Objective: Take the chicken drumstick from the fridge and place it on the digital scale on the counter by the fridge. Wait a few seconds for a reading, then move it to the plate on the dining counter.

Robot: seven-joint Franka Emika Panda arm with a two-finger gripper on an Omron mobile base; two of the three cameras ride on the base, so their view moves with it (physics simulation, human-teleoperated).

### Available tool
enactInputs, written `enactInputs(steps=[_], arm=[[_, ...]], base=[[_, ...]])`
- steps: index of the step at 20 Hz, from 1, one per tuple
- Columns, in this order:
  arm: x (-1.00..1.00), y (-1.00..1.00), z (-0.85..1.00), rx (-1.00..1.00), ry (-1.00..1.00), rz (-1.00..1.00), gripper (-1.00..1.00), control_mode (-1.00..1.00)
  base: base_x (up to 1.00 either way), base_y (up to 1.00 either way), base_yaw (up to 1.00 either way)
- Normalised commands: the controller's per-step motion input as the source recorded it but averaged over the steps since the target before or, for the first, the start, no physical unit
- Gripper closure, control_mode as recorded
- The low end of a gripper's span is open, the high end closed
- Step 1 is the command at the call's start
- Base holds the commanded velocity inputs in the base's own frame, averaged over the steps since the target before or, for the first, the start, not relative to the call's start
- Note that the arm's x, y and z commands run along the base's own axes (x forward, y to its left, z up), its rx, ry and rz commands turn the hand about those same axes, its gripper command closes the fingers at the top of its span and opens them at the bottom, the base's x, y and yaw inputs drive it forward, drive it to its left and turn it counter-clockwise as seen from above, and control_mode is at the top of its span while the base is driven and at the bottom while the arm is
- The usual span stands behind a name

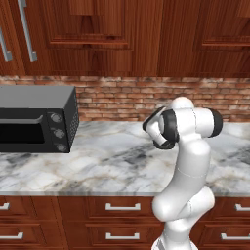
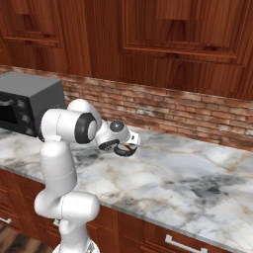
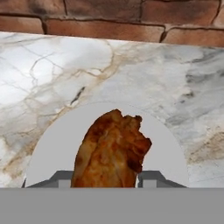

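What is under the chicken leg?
Under the chicken drumstick sits a round, flat, pale grey disc on the marble counter. The drumstick covers the disc's middle, so any marks there stay hidden.

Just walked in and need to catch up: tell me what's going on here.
The white arm's gripper is shut on the chicken drumstick, low above a round grey disc on the marble counter; whether it touches the disc I cannot tell. That disc looks like the digital scale. A black toaster oven sits further along the counter by the brick wall.
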Motion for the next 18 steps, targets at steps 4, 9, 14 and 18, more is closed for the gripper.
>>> enactInputs(steps=[4,9,14,18], arm=[[0.00,-0.02,-0.12,0.00,0.00,0.02,1.00,-1.00],[-0.48,0.00,0.58,0.03,-0.12,0.02,1.00,-1.00],[-0.76,0.00,0.94,0.05,-0.11,0.01,1.00,-1.00],[-0.98,0.04,1.00,0.08,-0.01,0.01,1.00,-1.00]], base=[[0.00,0.00,0.00],[0.00,0.00,0.00],[0.00,0.00,0.00],[0.00,0.00,0.00]])
